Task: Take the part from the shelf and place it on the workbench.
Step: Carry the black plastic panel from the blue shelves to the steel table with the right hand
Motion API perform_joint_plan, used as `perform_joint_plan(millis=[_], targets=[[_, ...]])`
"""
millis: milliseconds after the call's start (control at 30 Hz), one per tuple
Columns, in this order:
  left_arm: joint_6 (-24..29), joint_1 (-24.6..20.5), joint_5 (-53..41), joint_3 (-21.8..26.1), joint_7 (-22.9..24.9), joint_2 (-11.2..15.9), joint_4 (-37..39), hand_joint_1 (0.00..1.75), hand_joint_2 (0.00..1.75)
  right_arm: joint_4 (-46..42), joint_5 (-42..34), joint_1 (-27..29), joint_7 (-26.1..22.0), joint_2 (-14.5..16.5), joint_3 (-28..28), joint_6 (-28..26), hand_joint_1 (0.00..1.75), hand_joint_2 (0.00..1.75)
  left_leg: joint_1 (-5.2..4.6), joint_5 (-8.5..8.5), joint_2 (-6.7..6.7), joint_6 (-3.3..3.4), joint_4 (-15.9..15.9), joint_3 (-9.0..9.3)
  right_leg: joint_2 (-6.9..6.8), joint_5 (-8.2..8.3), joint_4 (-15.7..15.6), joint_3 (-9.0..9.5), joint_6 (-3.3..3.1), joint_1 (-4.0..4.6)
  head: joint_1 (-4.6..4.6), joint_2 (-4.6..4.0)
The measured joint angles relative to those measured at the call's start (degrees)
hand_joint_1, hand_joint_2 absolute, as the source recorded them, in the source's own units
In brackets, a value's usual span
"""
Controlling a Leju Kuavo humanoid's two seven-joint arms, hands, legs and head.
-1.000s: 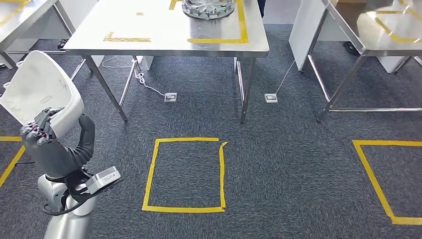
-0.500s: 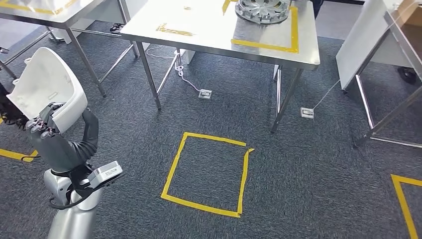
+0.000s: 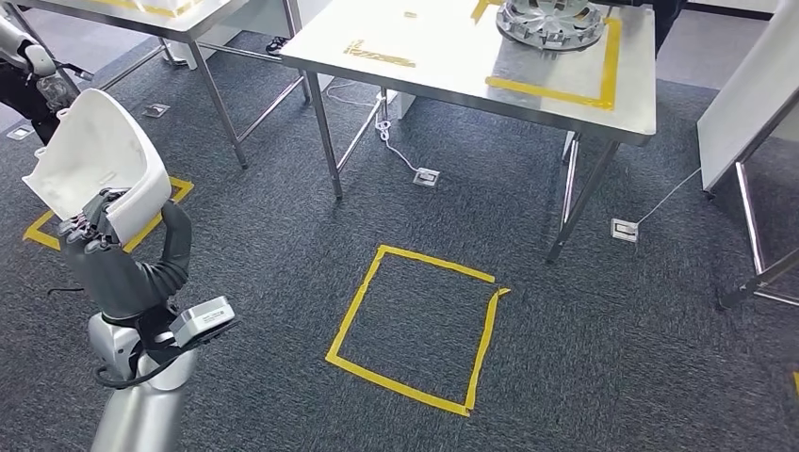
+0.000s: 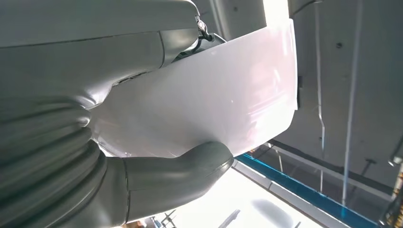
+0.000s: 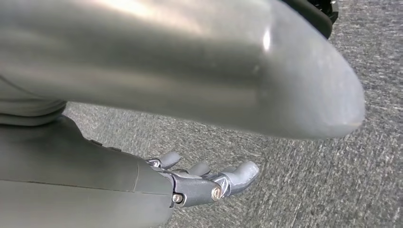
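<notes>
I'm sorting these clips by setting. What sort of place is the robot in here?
Probably a factory-style workshop or test lab: steel workbenches on grey carpet, yellow tape squares marking floor positions, and a round metal part inside a taped zone.

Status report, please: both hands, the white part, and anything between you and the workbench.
Left hand grips white part, held up. Right hand hangs empty above carpet. Workbench ahead; yellow tape square on floor between, no obstacle.
</notes>
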Motion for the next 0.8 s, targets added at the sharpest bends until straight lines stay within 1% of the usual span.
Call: perform_joint_plan(millis=[33,67,133,167,200,233,267,300,333,367,400,433,467,500,533,567,600,633,667,700,733,767,800], targets=[[0.0,-0.1,0.1,0.0,0.0,-0.1,0.1,1.75,1.75,0.0,0.0,-0.1,0.0,0.0,-0.1,0.0,0.0,0.0,-0.1,0.15,0.16,0.37,-2.2,1.16,-0.07,-0.12,0.1,-0.12,0.33,0.12,0.07,0.0],[0.0,-0.2,0.1,0.0,0.0,-0.1,0.1,1.75,1.75,0.0,0.0,-0.1,0.0,0.0,-0.2,0.0,0.0,0.0,-0.21,-0.2,0.19,0.86,-3.0,1.46,-0.13,-0.04,0.4,-0.22,0.74,0.22,0.13,0.0],[0.0,-0.3,0.2,0.0,0.0,-0.2,0.3,1.75,1.75,0.0,0.0,-0.1,0.0,0.0,-0.4,0.0,0.0,0.0,-0.28,-0.44,-0.08,1.93,-3.3,1.49,-0.17,0.23,0.9,-0.32,1.55,0.16,0.28,0.0],[0.0,-0.3,0.2,0.0,0.0,-0.2,0.3,1.75,1.75,0.0,0.0,-0.1,0.0,0.0,-0.5,0.1,0.0,0.0,-0.27,-0.58,-0.19,2.42,-3.4,1.73,-0.02,0.16,1.8,-0.55,1.91,0.04,0.3,0.0],[0.0,-0.4,0.3,0.0,0.0,-0.3,0.3,1.75,1.75,0.0,0.0,-0.1,0.0,0.0,-0.6,0.1,0.0,0.0,-0.23,-0.74,-0.26,2.82,-3.4,2.08,0.23,-0.44,3.2,-1.23,2.13,-0.07,0.37,0.0],[0.0,-0.5,0.3,0.0,0.0,-0.4,0.4,1.75,1.75,0.0,0.0,-0.2,0.0,0.0,-0.7,0.1,0.0,0.0,-0.22,-0.87,-0.31,3.13,-3.5,2.46,0.54,-1.57,5.7,-2.58,2.3,-0.16,0.45,0.0],[0.0,-0.6,0.3,0.0,0.0,-0.4,0.4,1.75,1.75,0.0,0.0,-0.2,0.0,0.1,-0.7,0.1,0.0,0.0,-0.26,-1.09,-0.37,3.36,-3.5,2.65,0.84,-3.01,9.0,-4.55,2.44,-0.21,0.52,0.0],[0.0,-0.6,0.3,0.0,0.0,-0.5,0.5,1.75,1.75,0.0,-0.1,-0.1,-0.1,0.1,-0.8,0.1,0.0,0.0,-0.32,-1.31,-0.47,3.48,-3.5,2.8,1.01,-4.4,12.7,-6.91,2.57,-0.23,0.57,0.0],[0.0,-0.6,0.3,0.0,0.0,-0.5,0.7,1.75,1.75,0.0,-0.1,-0.1,-0.1,0.1,-0.8,0.1,0.0,0.0,-0.39,-1.57,-0.6,3.53,-3.5,3.01,1.08,-5.16,15.7,-9.06,2.68,-0.24,0.58,0.0],[0.0,-0.6,0.3,0.0,0.0,-0.6,0.8,1.75,1.75,0.0,-0.2,0.0,-0.1,0.1,-0.9,0.1,0.0,0.0,-0.44,-1.88,-0.75,3.51,-3.5,3.33,1.11,-4.9,17.0,-10.46,2.69,-0.24,0.59,0.0],[0.0,-0.6,0.4,0.0,0.0,-0.6,0.9,1.75,1.75,0.0,-0.2,0.1,-0.1,0.1,-0.9,0.1,0.0,0.0,-0.46,-2.23,-0.91,3.42,-3.5,3.77,1.11,-3.52,16.2,-10.77,2.63,-0.25,0.59,0.0],[0.0,-0.6,0.5,0.0,0.0,-0.6,1.0,1.75,1.75,0.0,-0.3,0.2,-0.1,0.1,-0.9,0.1,0.0,0.0,-0.46,-2.65,-1.05,3.3,-3.5,4.36,1.14,-1.13,13.1,-9.94,2.48,-0.25,0.6,0.0],[0.0,-0.6,0.6,0.0,0.0,-0.7,1.1,1.75,1.75,0.0,-0.3,0.2,-0.1,0.1,-1.0,0.1,0.0,0.0,-0.46,-3.15,-1.16,3.14,-3.5,4.88,1.18,1.6,8.9,-8.53,2.23,-0.24,0.62,0.0],[0.0,-0.7,0.7,0.0,0.0,-0.7,1.1,1.75,1.75,0.0,-0.3,0.3,-0.1,0.1,-1.0,0.1,0.0,0.0,-0.49,-3.65,-1.24,2.9,-3.5,5.44,1.21,3.13,5.2,-7.16,1.98,-0.09,0.58,0.0],[0.0,-0.7,0.7,0.0,0.0,-0.8,1.2,1.75,1.75,0.0,-0.3,0.3,-0.1,0.1,-1.1,0.1,0.0,0.0,-0.47,-4.12,-1.33,2.56,-3.6,5.83,1.21,3.78,2.5,-6.07,1.73,0.11,0.54,0.0],[0.0,-0.8,0.7,0.0,0.0,-0.8,1.4,1.75,1.75,0.0,-0.3,0.3,-0.1,0.1,-1.1,0.1,0.0,0.0,-0.41,-4.49,-1.38,2.17,-3.7,6.25,1.18,3.61,1.2,-5.48,1.44,0.36,0.5,0.0],[0.0,-0.9,0.7,0.0,0.0,-0.9,1.5,1.75,1.75,0.0,-0.3,0.2,-0.1,0.1,-1.1,0.1,0.0,0.0,-0.36,-4.56,-1.43,1.7,-3.5,6.72,1.12,2.68,1.0,-5.04,1.07,0.59,0.45,0.0],[0.0,-1.0,0.8,0.0,0.0,-0.9,1.5,1.75,1.75,0.0,-0.3,0.2,-0.1,0.1,-1.1,0.1,0.0,0.0,-0.26,-4.52,-1.44,1.27,-3.2,7.09,1.1,2.35,0.7,-4.31,0.69,0.64,0.46,0.0],[0.0,-1.2,0.8,0.0,0.0,-1.0,1.6,1.75,1.75,0.0,-0.3,0.2,-0.1,0.1,-1.1,0.1,0.0,0.0,-0.18,-4.26,-1.36,0.94,-2.1,7.16,1.13,2.01,0.4,-3.36,0.29,0.59,0.47,0.0],[0.0,-1.5,0.8,0.0,0.0,-1.0,1.6,1.75,1.75,0.0,-0.3,0.2,-0.1,0.1,-1.1,0.1,0.0,0.0,-0.17,-3.72,-1.23,0.66,-0.2,6.5,1.14,1.47,0.2,-2.21,-0.09,0.48,0.4,0.0],[0.0,-1.8,0.8,0.0,0.0,-1.0,1.6,1.75,1.75,0.0,-0.3,0.1,-0.2,0.1,-1.1,0.1,0.0,0.0,-0.16,-3.39,-1.09,0.5,2.4,5.0,1.17,0.92,0.0,-1.01,-0.35,0.36,0.27,0.0],[0.0,-2.1,0.8,0.0,-0.1,-1.0,1.8,1.75,1.75,0.0,-0.3,0.1,-0.2,0.1,-1.1,0.1,0.0,0.0,-0.16,-3.39,-0.95,0.36,5.5,2.69,1.16,0.2,-0.1,0.04,-0.56,0.27,0.14,0.0],[0.0,-2.3,0.8,0.0,-0.1,-1.0,1.9,1.75,1.75,0.0,-0.3,0.0,-0.2,0.1,-1.2,0.1,0.0,0.0,-0.2,-4.19,-0.88,0.28,8.3,-0.06,1.15,-0.57,-0.2,1.05,-0.74,0.21,0.02,0.0]])
